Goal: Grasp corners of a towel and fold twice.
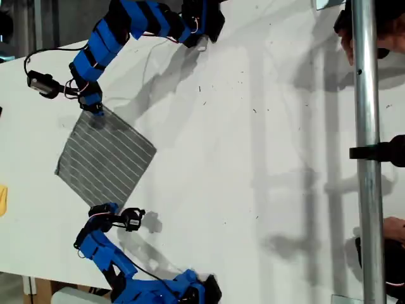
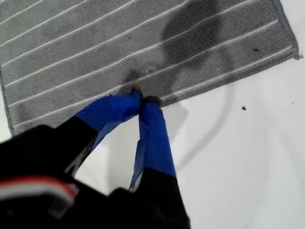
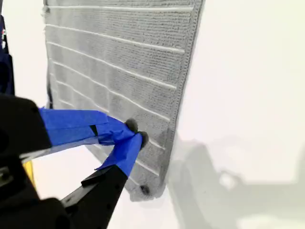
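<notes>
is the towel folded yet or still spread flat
Spread flat in a single layer, as far as shows: the towel lies as one open striped sheet on the table, with no doubled edge in either wrist view.

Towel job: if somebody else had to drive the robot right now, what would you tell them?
My first hand: closed, tips on the edge of the grey square cloth towel with thin white stripes, by its upper corner in the exterior view.
My second hand: closed, tips on the towel near its lower corner in the exterior view.
I cannot tell whether either hand really has cloth pinched.
Towel: lying flat and unfolded on the white table.
Done: both hands are at corners.
Left: check the grips, then make both folds.
</notes>
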